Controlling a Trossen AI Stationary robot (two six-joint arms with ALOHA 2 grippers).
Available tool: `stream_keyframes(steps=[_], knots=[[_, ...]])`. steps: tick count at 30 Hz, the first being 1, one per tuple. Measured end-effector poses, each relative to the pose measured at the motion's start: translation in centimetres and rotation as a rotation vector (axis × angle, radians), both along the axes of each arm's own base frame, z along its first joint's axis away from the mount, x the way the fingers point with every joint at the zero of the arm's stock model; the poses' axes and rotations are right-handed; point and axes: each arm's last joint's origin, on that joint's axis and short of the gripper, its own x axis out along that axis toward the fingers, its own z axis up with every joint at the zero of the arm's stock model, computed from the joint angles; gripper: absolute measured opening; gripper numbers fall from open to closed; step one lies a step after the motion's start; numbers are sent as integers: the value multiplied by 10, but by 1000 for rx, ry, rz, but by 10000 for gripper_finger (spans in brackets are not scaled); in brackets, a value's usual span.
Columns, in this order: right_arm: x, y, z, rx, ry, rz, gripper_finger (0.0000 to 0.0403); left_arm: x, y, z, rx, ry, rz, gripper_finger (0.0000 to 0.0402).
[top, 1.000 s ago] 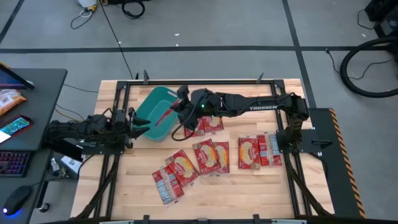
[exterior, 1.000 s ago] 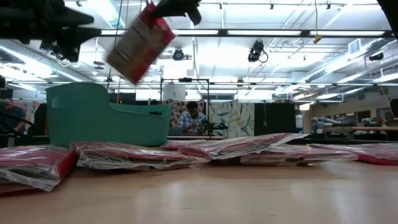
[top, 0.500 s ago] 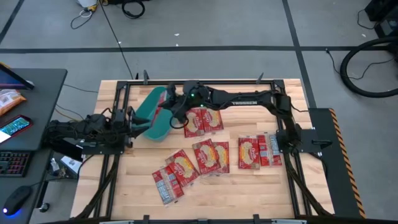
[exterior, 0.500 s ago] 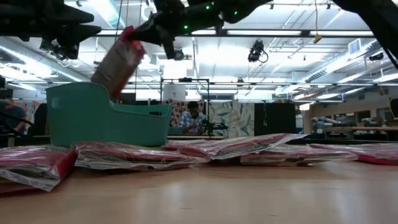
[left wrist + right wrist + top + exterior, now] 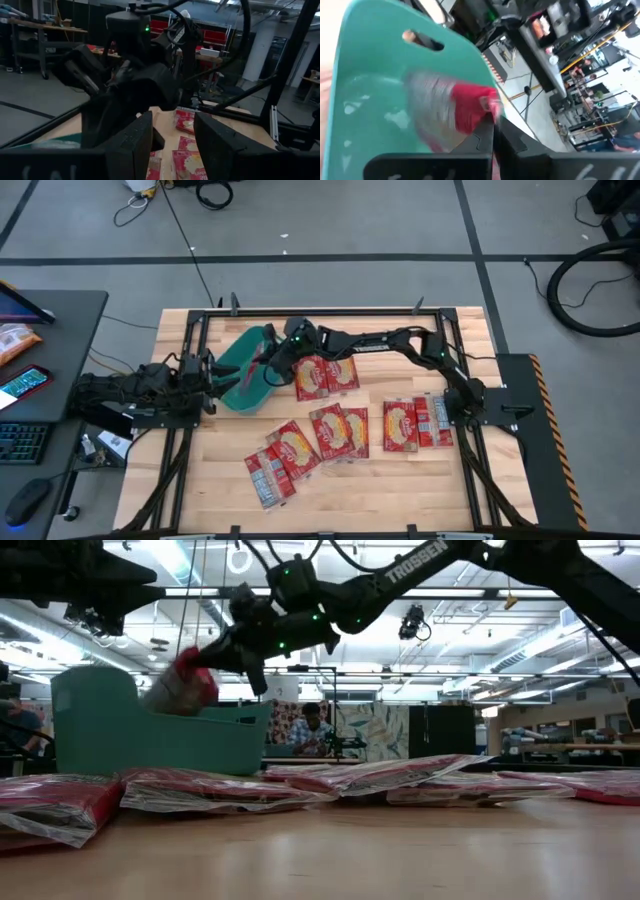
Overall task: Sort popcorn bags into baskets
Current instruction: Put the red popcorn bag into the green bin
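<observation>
We see the right pincer pinching a popcorn bag over the basket at ~11 o'clock, prob. to drop it in; left pincer spread, waiting at basket's 9.

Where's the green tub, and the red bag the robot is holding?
tub (image 5: 100, 730), low view, at the left.
bag (image 5: 182, 686), low view, on its red end above the tub rim.
</observation>
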Motion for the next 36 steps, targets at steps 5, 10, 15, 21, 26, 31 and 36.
stream_keyframes(steps=[5, 10, 15, 21, 26, 31, 36], knots=[[-2, -3, 0, 29, 35, -106, 14, 0, 0, 0, 0, 0, 1, 151], [-4, -8, 0, -59, 73, -292, 39, 0, 0, 0, -5, -1, 0, 151], [-6, -9, -4, -101, 126, -371, 78, 0, 0, 0, -6, 1, 0, 151], [-12, 2, 9, -104, 171, -435, 122, 0, 0, -1, -5, 7, 1, 151], [-25, 10, 31, -30, 227, -434, 139, 0, 1, -1, 46, 19, 28, 151], [-35, 27, 41, 49, 302, -455, 139, -1, 4, 0, 105, 30, 135, 151], [-39, 49, 38, 121, 376, -475, 139, -1, 4, 2, 112, 17, 154, 151]])
